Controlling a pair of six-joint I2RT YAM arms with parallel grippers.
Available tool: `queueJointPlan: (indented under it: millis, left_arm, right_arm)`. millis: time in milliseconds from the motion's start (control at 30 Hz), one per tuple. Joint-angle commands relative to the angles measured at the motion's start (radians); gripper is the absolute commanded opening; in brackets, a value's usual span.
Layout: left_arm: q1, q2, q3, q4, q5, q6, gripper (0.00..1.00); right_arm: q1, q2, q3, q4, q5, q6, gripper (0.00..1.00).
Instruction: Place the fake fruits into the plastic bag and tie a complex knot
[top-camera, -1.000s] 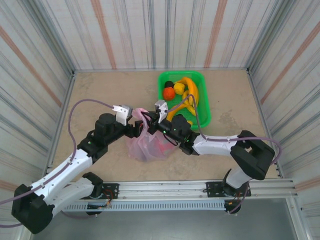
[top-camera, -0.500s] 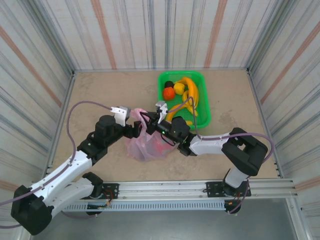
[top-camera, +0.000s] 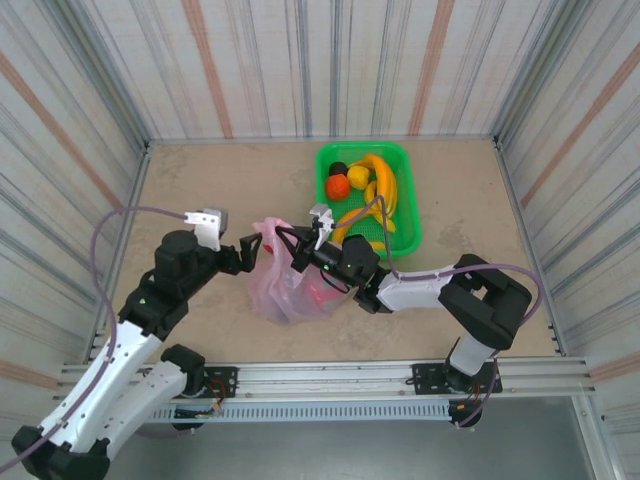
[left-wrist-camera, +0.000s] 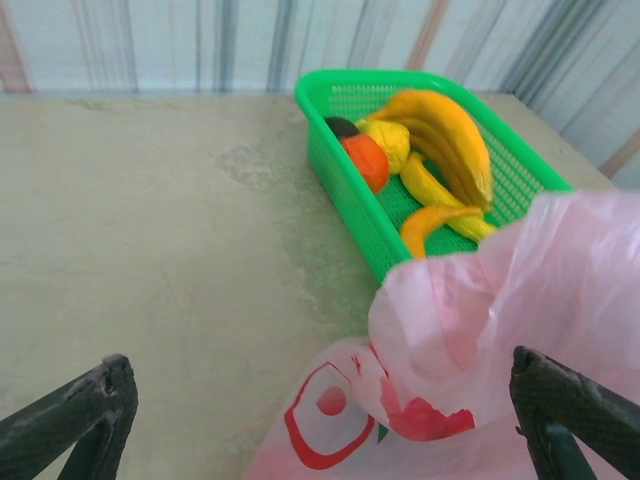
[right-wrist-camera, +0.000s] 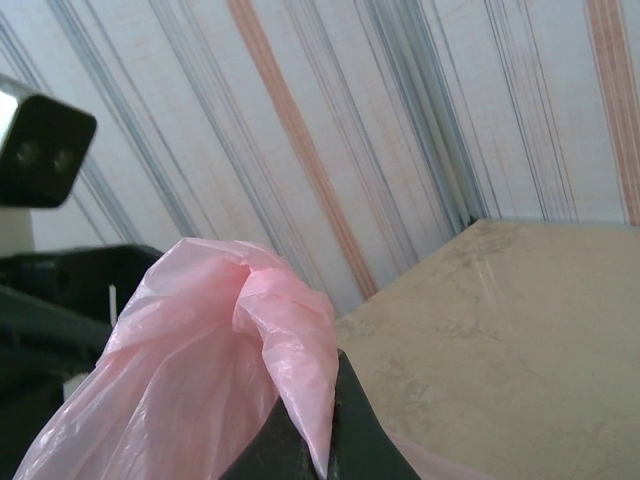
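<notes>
The pink plastic bag (top-camera: 290, 288) stands on the table in front of the arms, with red fruit prints on its side (left-wrist-camera: 350, 420). My right gripper (top-camera: 293, 247) is shut on a bunched pink fold at the bag's top (right-wrist-camera: 290, 330). My left gripper (top-camera: 244, 256) is open just left of the bag, its fingertips (left-wrist-camera: 75, 415) wide apart and holding nothing. Fake fruits lie in the green basket (top-camera: 405, 205): yellow bananas (top-camera: 382, 183), an orange one (top-camera: 337, 187) and a dark one (top-camera: 339, 168). The bananas (left-wrist-camera: 445, 130) and the orange fruit (left-wrist-camera: 367, 160) show beyond the bag.
Striped walls close in the table on three sides. The green basket's near wall (left-wrist-camera: 350, 215) stands close behind the bag. Bare beige tabletop (top-camera: 210, 190) lies to the left and far left. The left arm's wrist camera (right-wrist-camera: 40, 150) sits just left of the bag.
My left gripper has opened wider and drawn back to the left, away from the bag's top. The right gripper keeps its hold and has barely moved.
</notes>
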Motion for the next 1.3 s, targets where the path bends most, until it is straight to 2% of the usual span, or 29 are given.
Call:
queueJointPlan:
  millis: [0, 67, 133, 300, 433, 567, 933, 1100, 1267]
  left_arm:
    - [0.058, -0.036, 0.088, -0.138, 0.021, 0.013, 0.99]
    - [0.105, -0.039, 0.125, -0.163, 0.038, -0.024, 0.99]
    - [0.149, -0.032, 0.145, -0.151, 0.105, -0.082, 0.99]
    - [0.232, 0.024, 0.151, -0.058, 0.312, -0.392, 0.99]
    - [0.243, 0.089, 0.13, 0.012, 0.447, -0.63, 0.95]
    - [0.244, 0.136, 0.034, 0.203, 0.569, -0.807, 0.88]
    - [0.186, 0.203, -0.023, 0.296, 0.579, -0.868, 0.67]
    - [0.178, 0.199, -0.051, 0.278, 0.554, -0.89, 0.5]
    - [0.177, 0.193, -0.064, 0.273, 0.536, -0.894, 0.45]
  right_arm:
    - [-0.002, 0.022, -0.016, 0.061, -0.028, 0.0, 0.0]
    - [-0.006, 0.026, -0.018, 0.073, -0.032, 0.004, 0.0]
    - [-0.008, 0.029, -0.016, 0.078, -0.035, 0.006, 0.0]
    - [-0.012, 0.027, -0.018, 0.078, -0.037, 0.009, 0.0]
    - [-0.014, 0.025, -0.017, 0.079, -0.041, 0.012, 0.0]
    - [-0.014, 0.02, -0.023, 0.078, -0.046, 0.012, 0.0]
    - [-0.012, 0.014, -0.03, 0.078, -0.04, 0.014, 0.0]
    - [-0.012, 0.013, -0.029, 0.078, -0.038, 0.014, 0.0]
    - [-0.012, 0.012, -0.029, 0.078, -0.039, 0.015, 0.0]
